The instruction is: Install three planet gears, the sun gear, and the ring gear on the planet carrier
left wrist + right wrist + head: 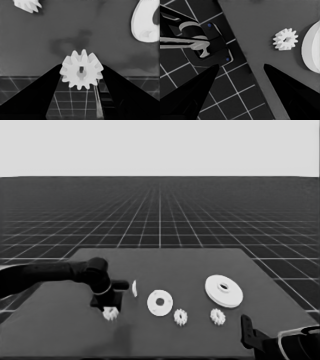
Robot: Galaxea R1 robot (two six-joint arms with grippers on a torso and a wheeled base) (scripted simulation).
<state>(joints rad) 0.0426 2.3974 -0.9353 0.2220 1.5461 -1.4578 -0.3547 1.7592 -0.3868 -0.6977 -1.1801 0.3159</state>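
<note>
left gripper (111,311) is found left of the smaller round part (160,303), its fingers closed on a small gear (81,70) at the table's (200,265) near left. a thin white piece (134,288) stands just left of the smaller round part. two more gears (180,316) (217,316) lie to its right, nearer the front. the larger round part (223,291) rests farther right. right gripper (241,65) is parked off the near right corner, fingers spread, nothing held.

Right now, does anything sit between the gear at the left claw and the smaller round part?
Nothing visible: bare table runs from the gear at the left claw to the smaller round part; the thin white piece lies behind.
</note>
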